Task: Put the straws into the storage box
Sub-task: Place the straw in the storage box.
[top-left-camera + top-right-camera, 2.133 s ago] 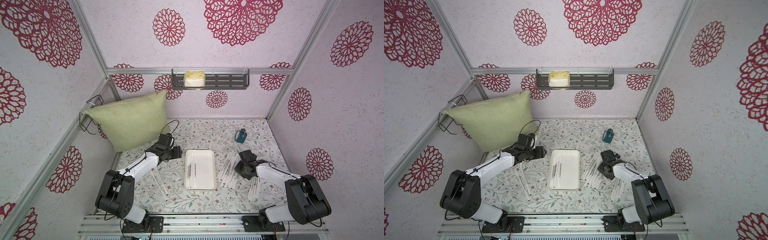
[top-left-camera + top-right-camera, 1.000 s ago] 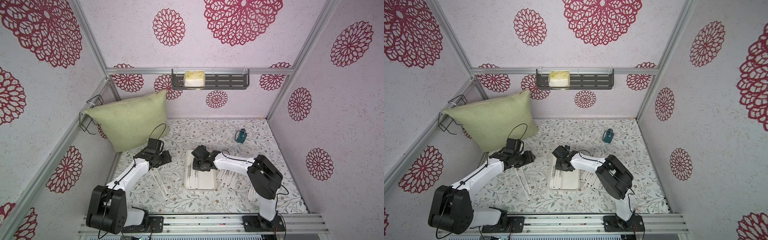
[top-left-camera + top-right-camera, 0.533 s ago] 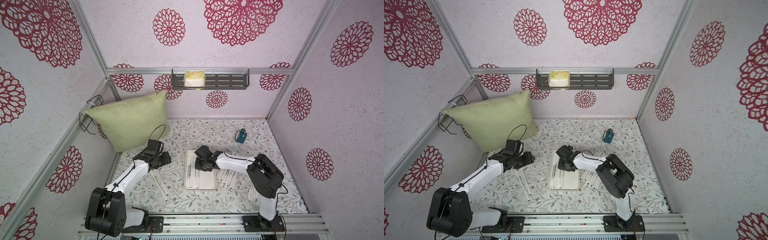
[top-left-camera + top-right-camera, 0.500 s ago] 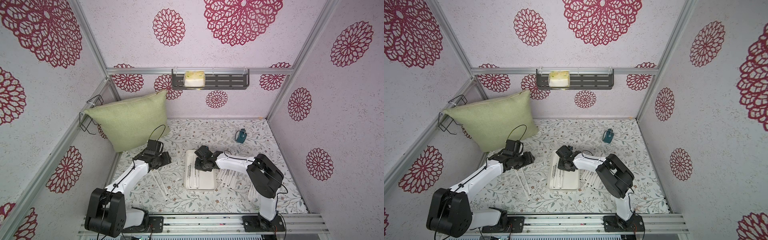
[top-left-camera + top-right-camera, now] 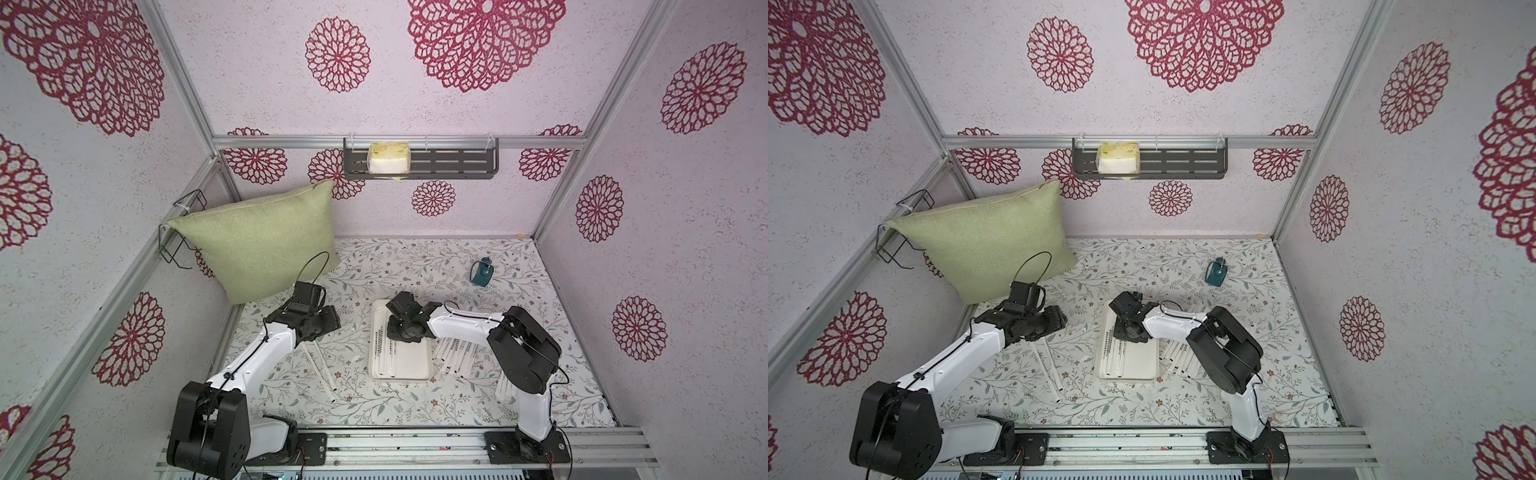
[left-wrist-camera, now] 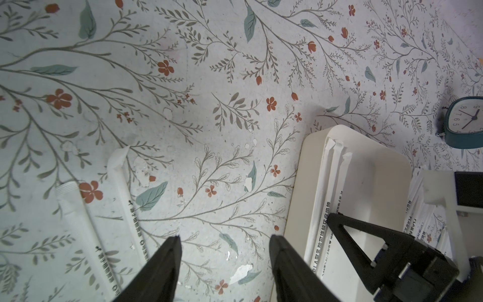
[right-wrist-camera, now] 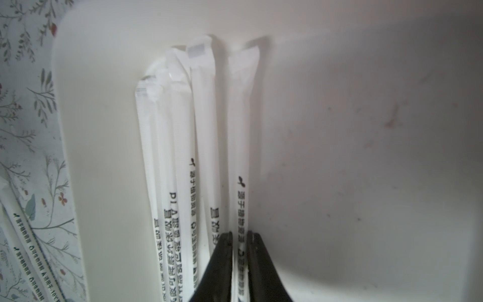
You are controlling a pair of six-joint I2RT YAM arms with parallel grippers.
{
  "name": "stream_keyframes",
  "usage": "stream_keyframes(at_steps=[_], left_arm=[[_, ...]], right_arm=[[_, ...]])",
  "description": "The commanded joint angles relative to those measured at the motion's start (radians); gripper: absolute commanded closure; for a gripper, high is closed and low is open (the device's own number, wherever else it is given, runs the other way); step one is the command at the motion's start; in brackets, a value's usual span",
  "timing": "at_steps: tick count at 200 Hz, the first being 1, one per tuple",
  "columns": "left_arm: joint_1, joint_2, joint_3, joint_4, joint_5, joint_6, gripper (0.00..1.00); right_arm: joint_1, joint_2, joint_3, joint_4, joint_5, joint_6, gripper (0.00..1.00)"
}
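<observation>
A: What's in the box point(image 7: 104, 130)?
B: A handful of straws point(image 7: 203, 130), side by side near its left long wall. More lie on the table point(image 5: 395, 407) on both sides of it.
A: Any print?
B: "PLA", a leaf mark, then Chinese I can't read.
A: Right gripper point(image 7: 240, 234)?
B: Jaws a slit apart, one boxed straw between them — pinched or not, I can't tell.
A: Left gripper point(image 6: 224, 248)?
B: About half open, empty — over the table, between two straws and the box.

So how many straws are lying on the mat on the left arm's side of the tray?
2. One straw lies on the mat beside the open left gripper; the second lies right alongside it. The arm may hide others.
</observation>
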Motion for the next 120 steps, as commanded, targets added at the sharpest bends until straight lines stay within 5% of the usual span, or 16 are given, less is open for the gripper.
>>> stream_keyframes(at_steps=[1, 78, 120], left_arm=[[0.006, -0.020, -0.006, -0.032, -0.031, -0.008, 0.40], [0.039, -0.036, -0.016, -0.183, -0.156, -0.073, 0.45], [0.037, 0.058, -0.055, -0.139, -0.108, -0.084, 0.54]], right_arm=[[0.006, 0.008, 0.029, -0.045, 0.006, -0.021, 0.79], [0.005, -0.097, 0.090, -0.114, 0.003, -0.028, 0.63], [-0.001, -0.124, 0.057, -0.089, 0.017, -0.040, 0.62]])
